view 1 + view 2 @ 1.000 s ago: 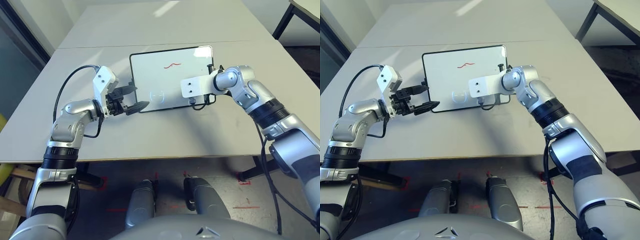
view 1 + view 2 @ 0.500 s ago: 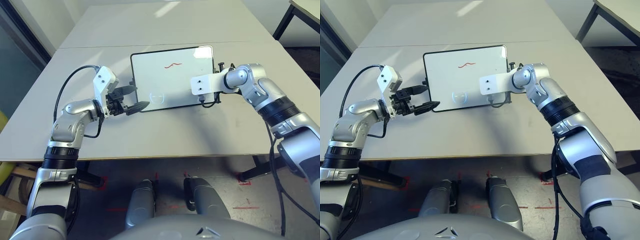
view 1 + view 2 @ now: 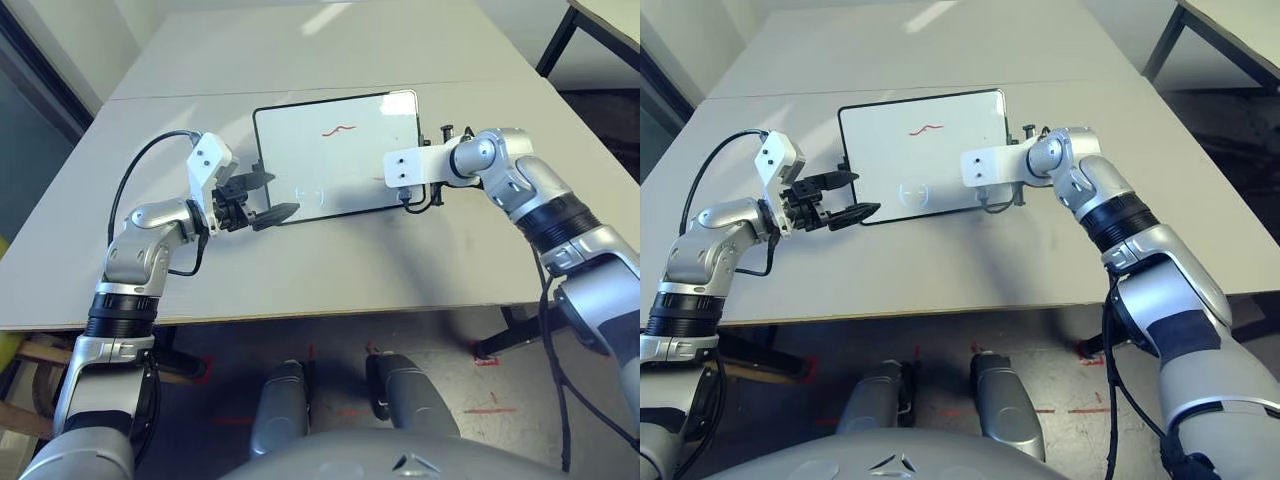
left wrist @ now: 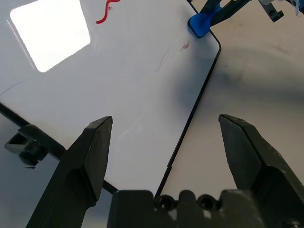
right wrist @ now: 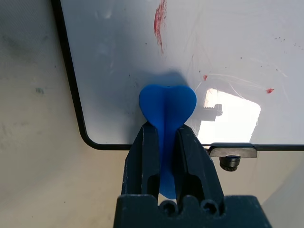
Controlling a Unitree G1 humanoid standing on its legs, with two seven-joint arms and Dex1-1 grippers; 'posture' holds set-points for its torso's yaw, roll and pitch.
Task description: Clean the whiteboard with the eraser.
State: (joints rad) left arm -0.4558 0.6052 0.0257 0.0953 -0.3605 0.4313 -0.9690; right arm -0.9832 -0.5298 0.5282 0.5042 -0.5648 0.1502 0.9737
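- Looking down from the head views: whiteboard (image 3: 335, 155) lies flat on the table (image 3: 330, 265), red squiggle (image 3: 338, 129) in its far half. Right gripper (image 5: 164, 137) sits over the board's near right corner, well short of that mark; wiping here risks leaving it behind.
- Left wrist view: left gripper (image 4: 166, 137) hangs wide open just beside the board's left edge, holding nothing. Board is unpinned, so a hard stroke could slide it.
- Right wrist view: fingers clamp the blue eraser (image 5: 167, 107), tip at the board near a red smear (image 5: 160, 19). Much of its length is pinched, yet sideways drag could twist it loose.
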